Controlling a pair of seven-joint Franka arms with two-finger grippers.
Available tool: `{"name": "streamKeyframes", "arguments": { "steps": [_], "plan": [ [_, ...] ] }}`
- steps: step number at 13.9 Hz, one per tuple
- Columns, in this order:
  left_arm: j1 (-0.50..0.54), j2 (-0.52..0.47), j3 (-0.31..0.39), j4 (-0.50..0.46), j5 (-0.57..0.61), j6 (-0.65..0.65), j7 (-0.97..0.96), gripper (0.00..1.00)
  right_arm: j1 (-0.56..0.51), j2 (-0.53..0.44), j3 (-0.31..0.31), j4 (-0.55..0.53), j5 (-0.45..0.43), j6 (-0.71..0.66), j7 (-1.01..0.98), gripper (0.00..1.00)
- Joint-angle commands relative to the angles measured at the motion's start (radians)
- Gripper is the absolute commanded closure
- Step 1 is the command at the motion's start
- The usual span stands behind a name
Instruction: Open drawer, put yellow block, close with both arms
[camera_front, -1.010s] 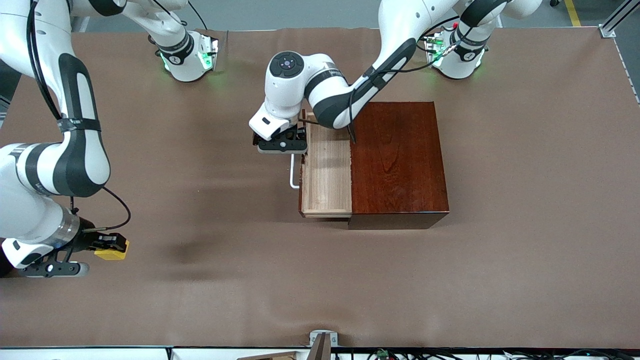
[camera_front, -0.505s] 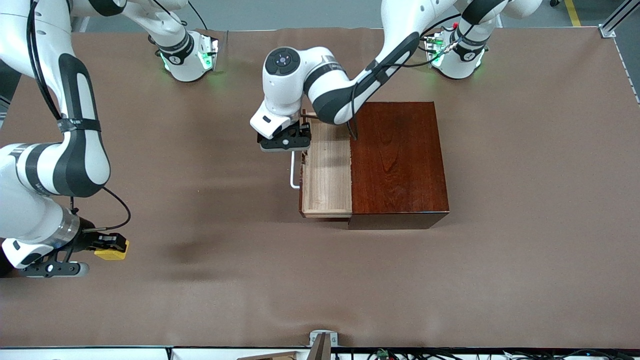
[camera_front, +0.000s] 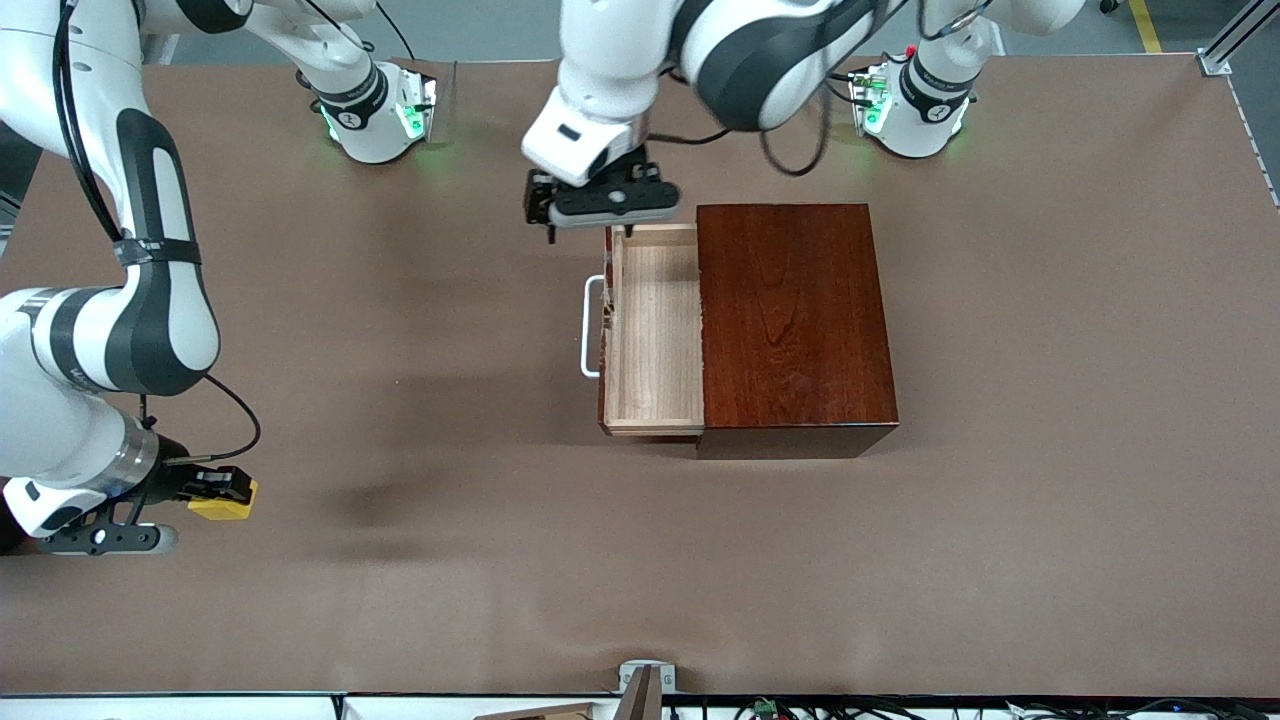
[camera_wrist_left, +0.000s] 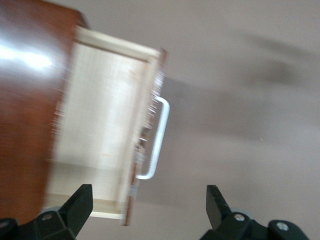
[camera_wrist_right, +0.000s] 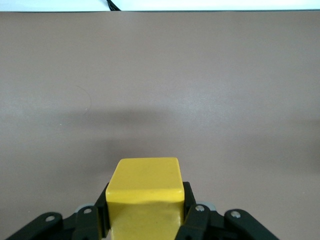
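The drawer stands pulled out of the dark wooden box, and its pale tray has nothing in it. Its white handle faces the right arm's end of the table. My left gripper hangs open over the table, by the drawer corner that lies nearest the robots' bases. In the left wrist view the left gripper holds nothing, with the drawer and handle below it. My right gripper is shut on the yellow block over the table at the right arm's end. The right wrist view shows the block between the fingers.
Brown cloth covers the whole table. A small metal bracket sits at the table edge nearest the front camera. The two green-lit arm bases stand along the table edge farthest from that camera.
My left gripper has risen off the handle's end and moved toward the bases, showing the whole handle. The drawer stays pulled out. The right arm and the block have not moved.
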Motion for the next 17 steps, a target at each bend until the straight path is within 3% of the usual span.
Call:
{"name": "streamKeyframes", "arguments": {
  "steps": [1,5,9,15,17],
  "plan": [
    [0.127,-0.115,-0.006,-0.036,-0.046,-0.13,0.193,0.0,0.005,0.002,0.011,0.025,0.014,-0.02,0.019,1.0],
    [0.352,-0.194,-0.006,-0.04,-0.053,-0.29,0.615,0.0,0.077,-0.035,0.015,0.027,0.014,-0.123,0.221,1.0],
    [0.527,-0.222,-0.006,-0.053,-0.089,-0.333,0.765,0.0,0.193,-0.093,0.014,0.025,0.012,-0.241,0.533,1.0],
    [0.692,-0.217,-0.004,-0.069,-0.131,-0.35,0.92,0.0,0.39,-0.104,0.015,0.027,0.012,-0.264,1.143,1.0],
    [0.645,-0.214,0.052,-0.069,-0.129,-0.352,0.921,0.0,0.449,-0.118,0.015,0.027,0.012,-0.305,1.342,1.0]
  ]
}}
